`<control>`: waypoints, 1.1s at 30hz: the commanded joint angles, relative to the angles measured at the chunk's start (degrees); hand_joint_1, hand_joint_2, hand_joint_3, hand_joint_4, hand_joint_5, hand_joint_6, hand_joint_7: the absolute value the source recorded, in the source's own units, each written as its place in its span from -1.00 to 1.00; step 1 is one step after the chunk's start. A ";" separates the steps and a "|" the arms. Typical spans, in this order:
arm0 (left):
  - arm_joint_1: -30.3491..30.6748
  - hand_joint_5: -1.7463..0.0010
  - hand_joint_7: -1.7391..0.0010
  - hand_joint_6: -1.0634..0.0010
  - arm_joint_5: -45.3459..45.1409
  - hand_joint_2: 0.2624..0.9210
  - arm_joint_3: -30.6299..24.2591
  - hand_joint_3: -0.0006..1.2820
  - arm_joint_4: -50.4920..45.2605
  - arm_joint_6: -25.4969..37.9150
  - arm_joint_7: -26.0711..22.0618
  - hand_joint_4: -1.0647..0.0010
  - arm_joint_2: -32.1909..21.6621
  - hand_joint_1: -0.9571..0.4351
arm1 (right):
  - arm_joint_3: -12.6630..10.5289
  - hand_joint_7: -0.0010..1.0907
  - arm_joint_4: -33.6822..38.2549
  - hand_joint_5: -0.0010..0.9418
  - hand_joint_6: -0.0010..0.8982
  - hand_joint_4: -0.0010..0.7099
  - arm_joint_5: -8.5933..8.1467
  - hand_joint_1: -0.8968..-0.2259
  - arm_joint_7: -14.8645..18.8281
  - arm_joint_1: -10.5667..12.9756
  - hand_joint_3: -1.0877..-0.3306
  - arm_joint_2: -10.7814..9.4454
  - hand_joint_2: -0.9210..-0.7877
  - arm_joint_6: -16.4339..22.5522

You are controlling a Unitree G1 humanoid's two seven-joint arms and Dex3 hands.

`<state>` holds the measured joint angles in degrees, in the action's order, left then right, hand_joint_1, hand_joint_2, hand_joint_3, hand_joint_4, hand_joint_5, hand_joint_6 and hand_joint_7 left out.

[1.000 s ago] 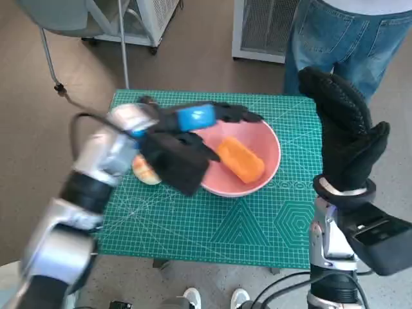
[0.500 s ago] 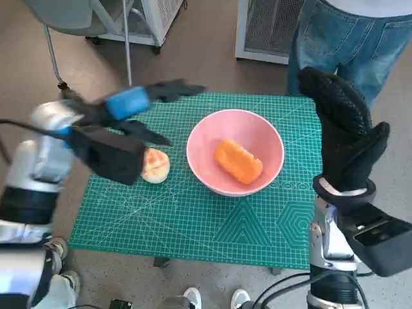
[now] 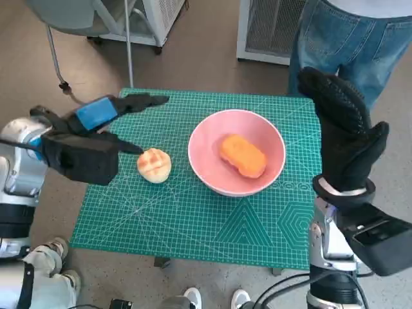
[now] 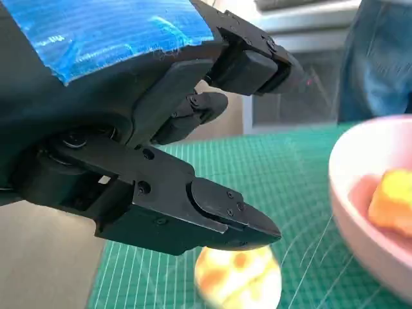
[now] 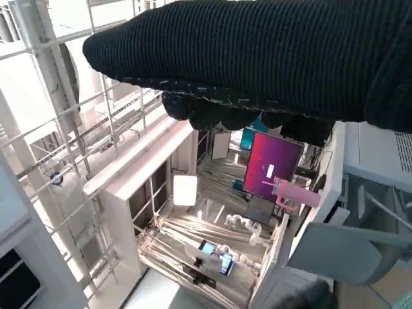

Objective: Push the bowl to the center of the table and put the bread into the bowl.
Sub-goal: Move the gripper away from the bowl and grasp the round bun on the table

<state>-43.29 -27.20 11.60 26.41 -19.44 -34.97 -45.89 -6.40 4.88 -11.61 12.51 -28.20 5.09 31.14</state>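
Bowl (image 3: 237, 161) mid-table, orange bread (image 3: 243, 155) inside: task looks done. Left hand (image 3: 96, 116) empty, fingers apart, beside bun (image 3: 154, 165). Right hand (image 3: 344, 129) raised clear; grip cannot tell.

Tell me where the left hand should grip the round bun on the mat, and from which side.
Probably from above: the round bun lies free on the mat, domed top up, apart from the pink bowl. The left hand, holding nothing, could close fingers across its rounded sides.

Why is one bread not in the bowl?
It looks left out: a round bread roll lies on the green mat beside the pink bowl, which already holds an orange loaf. Nothing looks spilled or broken.
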 commanded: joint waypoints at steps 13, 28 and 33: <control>-0.15 1.00 0.98 0.14 -4.77 0.64 4.77 -0.99 3.71 3.64 -0.67 0.69 1.16 0.50 | 0.51 0.38 0.49 -0.92 -1.00 -0.22 -1.56 -0.23 0.75 -0.12 -0.09 -0.30 -1.00 -1.83; -4.63 1.00 1.00 0.31 -10.84 0.65 11.05 -0.99 16.26 3.11 3.44 0.75 5.14 0.54 | 0.21 0.40 0.02 -0.92 -1.00 -0.22 -2.34 -0.20 1.34 0.39 -0.09 0.40 -1.00 -1.97; -6.54 1.00 1.00 0.33 -12.87 0.65 13.61 -0.99 21.99 2.41 5.34 0.76 6.81 0.54 | 0.19 0.43 -0.35 -0.91 -1.00 -0.22 -1.83 -0.19 0.96 0.63 -0.09 0.46 -1.00 -2.10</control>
<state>-48.08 -38.60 23.70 45.24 -16.34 -30.82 -40.16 -6.10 4.63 -13.67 13.42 -28.42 5.29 29.77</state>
